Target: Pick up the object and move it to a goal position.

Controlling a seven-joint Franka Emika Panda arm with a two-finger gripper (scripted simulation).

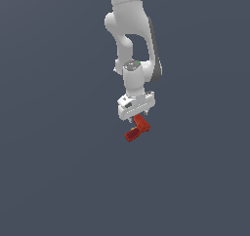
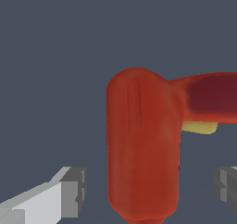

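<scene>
The object [image 1: 137,128] is a small red blocky piece with a thicker upper end and a narrower, darker lower end. It sits directly below my white gripper [image 1: 136,116] in the exterior view. In the wrist view the object [image 2: 142,144] fills the middle, with a darker red arm [image 2: 213,98] branching off and a small yellow part [image 2: 200,127] under that arm. My gripper [image 2: 149,188] is open. One grey finger [image 2: 74,190] and the other [image 2: 226,183] stand on either side of the thick end, each with a gap to it. I cannot tell whether the object rests on the floor.
A plain dark grey-blue surface [image 1: 53,171] fills the view all around. The white arm [image 1: 128,30] reaches down from the top of the exterior view. No other objects or goal marker show.
</scene>
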